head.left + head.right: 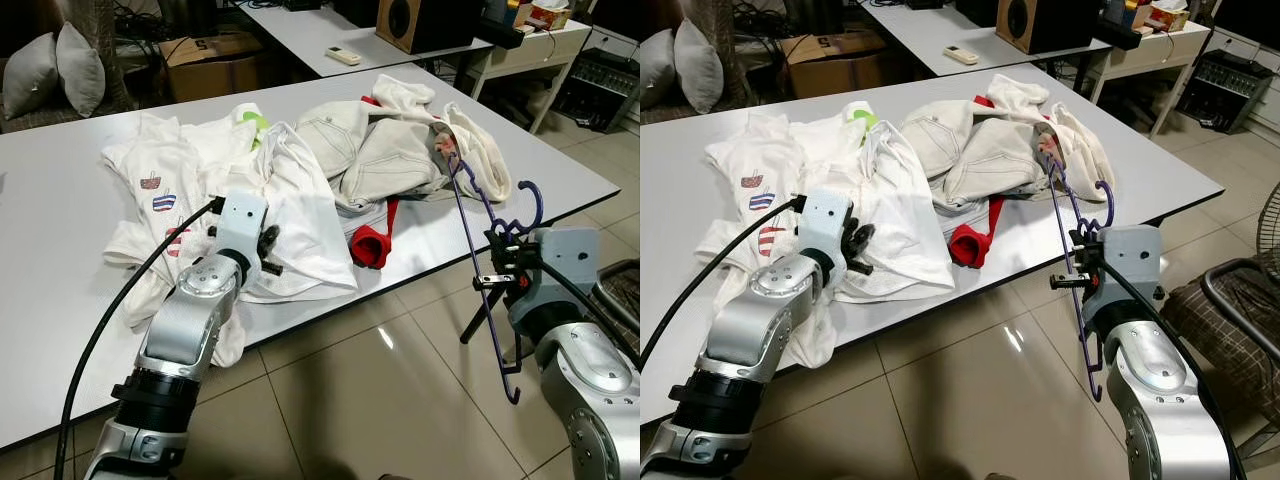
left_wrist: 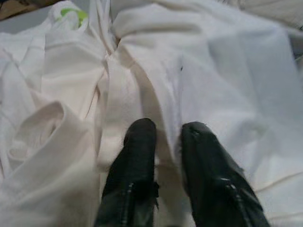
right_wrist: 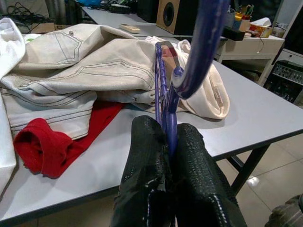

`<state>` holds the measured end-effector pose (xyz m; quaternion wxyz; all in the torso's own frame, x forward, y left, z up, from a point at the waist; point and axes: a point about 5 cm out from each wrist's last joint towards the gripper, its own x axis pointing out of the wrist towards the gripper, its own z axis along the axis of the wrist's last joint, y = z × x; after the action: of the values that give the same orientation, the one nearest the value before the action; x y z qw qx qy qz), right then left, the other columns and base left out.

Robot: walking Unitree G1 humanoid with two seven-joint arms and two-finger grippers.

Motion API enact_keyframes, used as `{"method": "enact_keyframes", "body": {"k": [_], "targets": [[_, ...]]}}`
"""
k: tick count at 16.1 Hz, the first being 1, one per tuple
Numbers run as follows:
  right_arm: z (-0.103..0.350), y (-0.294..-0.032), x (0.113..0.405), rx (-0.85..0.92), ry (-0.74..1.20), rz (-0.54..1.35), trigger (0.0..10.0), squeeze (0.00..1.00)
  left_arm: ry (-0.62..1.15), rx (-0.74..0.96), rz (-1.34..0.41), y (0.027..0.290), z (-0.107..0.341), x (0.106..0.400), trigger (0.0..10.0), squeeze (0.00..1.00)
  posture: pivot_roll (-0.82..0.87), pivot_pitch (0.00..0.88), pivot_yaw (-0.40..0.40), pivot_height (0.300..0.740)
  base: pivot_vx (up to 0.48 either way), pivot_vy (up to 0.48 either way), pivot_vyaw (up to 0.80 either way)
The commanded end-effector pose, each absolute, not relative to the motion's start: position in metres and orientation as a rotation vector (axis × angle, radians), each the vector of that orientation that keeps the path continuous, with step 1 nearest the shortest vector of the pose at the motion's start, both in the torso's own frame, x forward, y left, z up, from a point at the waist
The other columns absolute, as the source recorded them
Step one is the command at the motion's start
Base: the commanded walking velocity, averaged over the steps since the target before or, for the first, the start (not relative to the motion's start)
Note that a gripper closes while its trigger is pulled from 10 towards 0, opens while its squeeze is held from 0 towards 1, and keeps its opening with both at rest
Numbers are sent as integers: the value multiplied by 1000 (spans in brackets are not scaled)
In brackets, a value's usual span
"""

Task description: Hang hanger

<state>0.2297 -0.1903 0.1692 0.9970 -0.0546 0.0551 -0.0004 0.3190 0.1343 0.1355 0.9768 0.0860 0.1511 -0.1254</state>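
A purple hanger [image 1: 468,210] stands nearly upright off the table's near right edge, its hook [image 1: 532,207] up beside my right gripper [image 1: 505,256], which is shut on its neck [image 3: 166,101]. The hanger's upper end touches the cream garment [image 1: 478,150] on the table. My left gripper [image 1: 270,250] lies on a white shirt [image 1: 300,200] in the clothes pile. In the left wrist view its fingers [image 2: 137,142] stand close together with a fold of the white shirt [image 2: 156,85] between them.
The grey-white table [image 1: 60,210] holds beige trousers [image 1: 370,150], a red garment [image 1: 370,246] and printed white shirts [image 1: 160,185]. Behind it are a cardboard box [image 1: 210,60], a second table [image 1: 330,30] and a speaker [image 1: 410,20]. A chair [image 1: 1240,310] stands at the right. Tiled floor lies below.
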Motion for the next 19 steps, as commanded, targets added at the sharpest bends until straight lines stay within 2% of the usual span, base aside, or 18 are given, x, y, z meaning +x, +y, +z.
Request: {"method": "enact_keyframes", "body": {"k": [1,8,12,15,19], "targets": [[173,-189,231,-111,85,2,10000,0,302,197,-235,137,138,322,0,0,-57,0,-2,740,0,0,0],[174,-186,231,-98,81,71,10000,0,240,167,-285,139,149,318,0,0,-43,0,-11,740,0,0,0],[186,-187,229,-26,55,237,10000,0,173,240,-403,145,178,316,0,0,-38,0,-11,740,0,0,0],[195,-184,220,49,77,474,10000,0,120,297,-568,153,212,305,0,0,-33,0,-21,740,0,0,0],[197,-189,207,87,145,655,10000,0,77,392,-617,162,241,301,0,0,-26,0,-24,740,0,0,0]]}}
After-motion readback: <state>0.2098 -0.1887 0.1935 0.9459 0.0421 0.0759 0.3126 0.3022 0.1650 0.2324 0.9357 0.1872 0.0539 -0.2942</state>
